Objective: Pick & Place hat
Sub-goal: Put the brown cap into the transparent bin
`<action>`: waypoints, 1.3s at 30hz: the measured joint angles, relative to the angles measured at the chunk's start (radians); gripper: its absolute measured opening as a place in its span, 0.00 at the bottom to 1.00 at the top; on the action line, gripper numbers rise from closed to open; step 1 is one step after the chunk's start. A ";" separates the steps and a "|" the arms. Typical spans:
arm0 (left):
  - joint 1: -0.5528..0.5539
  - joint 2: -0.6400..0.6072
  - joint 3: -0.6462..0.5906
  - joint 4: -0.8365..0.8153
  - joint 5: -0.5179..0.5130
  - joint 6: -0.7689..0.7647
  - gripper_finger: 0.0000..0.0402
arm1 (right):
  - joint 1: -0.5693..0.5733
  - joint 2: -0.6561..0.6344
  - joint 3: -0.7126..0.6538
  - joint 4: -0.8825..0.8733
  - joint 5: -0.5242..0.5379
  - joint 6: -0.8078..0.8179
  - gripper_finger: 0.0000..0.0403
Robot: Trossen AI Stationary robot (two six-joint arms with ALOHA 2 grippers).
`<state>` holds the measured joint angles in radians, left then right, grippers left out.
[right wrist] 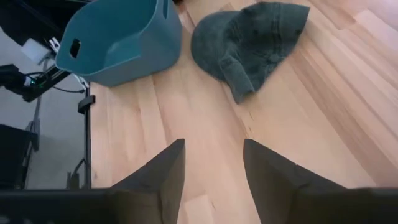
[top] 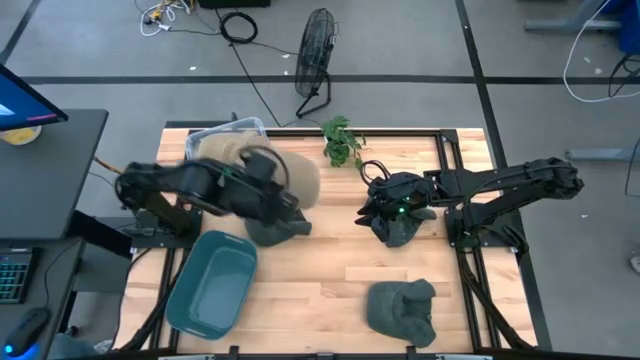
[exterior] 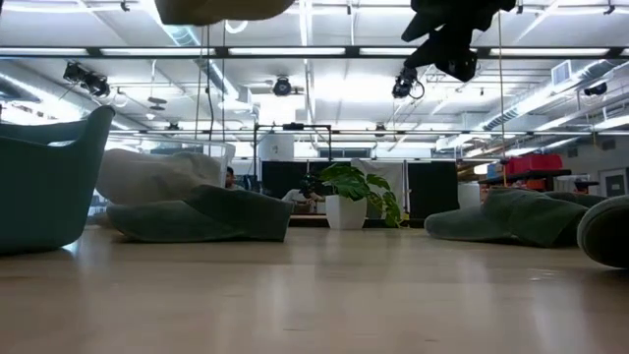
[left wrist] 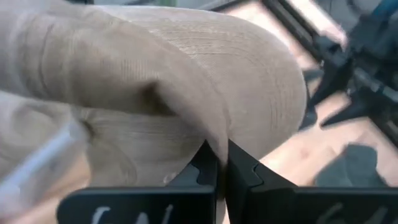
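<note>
A beige hat (top: 300, 172) is up in the air in my left gripper (left wrist: 222, 155), which is shut on it over the table's left half. Its underside shows at the top edge of the low view (exterior: 226, 8). Below it a dark green hat (top: 272, 230) lies flat on the table beside the teal bin (top: 210, 282). My right gripper (right wrist: 213, 155) is open and hovers high (exterior: 442, 44) above a second dark green hat (top: 402, 230). A third dark green hat (top: 403, 308) lies near the table's near edge. My left gripper pinches the beige hat's cloth at a fold or edge (left wrist: 219, 134) between its two shut fingers, coming from the table's left. The rest of the hat bulges out beyond the fingertips. The hat is lifted clear of the table.
A small potted plant (top: 343, 140) stands at the far edge, and a clear container (top: 225, 135) at the far left with something pale (exterior: 157, 172) by it. Bare wood lies in the table's middle (top: 330, 270). A fan (top: 315, 50) stands on the floor beyond.
</note>
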<state>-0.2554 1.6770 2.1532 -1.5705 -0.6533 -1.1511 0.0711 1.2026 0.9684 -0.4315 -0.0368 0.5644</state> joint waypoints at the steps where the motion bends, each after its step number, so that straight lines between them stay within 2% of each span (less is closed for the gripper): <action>1: 0.014 -0.019 -0.001 0.000 -0.005 0.030 0.01 | 0.000 0.000 0.000 0.004 0.000 0.000 0.41; 12: 0.230 -0.148 -0.001 -0.001 0.005 0.327 0.01 | 0.000 0.000 0.000 0.032 0.002 -0.002 0.47; 20: 0.448 -0.184 -0.003 -0.001 0.125 0.541 0.01 | -0.002 0.000 0.000 0.109 0.060 -0.001 0.52; 23: 0.525 -0.197 -0.017 0.004 0.153 0.574 0.01 | -0.007 0.000 0.000 0.108 0.081 0.004 0.52; 26: 0.577 -0.243 -0.132 0.001 0.169 0.616 0.01 | -0.012 0.000 0.000 0.108 0.084 0.005 0.52; 29: 0.647 -0.340 -0.329 0.018 0.221 0.581 0.01 | -0.016 0.000 0.000 0.109 0.085 0.004 0.52; 31: 0.681 -0.426 -0.479 0.085 0.246 0.559 0.01 | -0.016 0.000 0.000 0.108 0.084 0.004 0.52; 34: 0.715 -0.556 -0.704 0.300 0.310 0.561 0.01 | -0.018 0.000 0.000 0.108 0.086 0.003 0.52; 39: 0.775 -0.716 -1.007 0.728 0.376 0.534 0.01 | -0.040 0.000 0.000 0.108 0.108 -0.004 0.52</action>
<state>0.5198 0.9613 1.1461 -0.8427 -0.2774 -0.6173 0.0315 1.2026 0.9684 -0.3237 0.0708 0.5602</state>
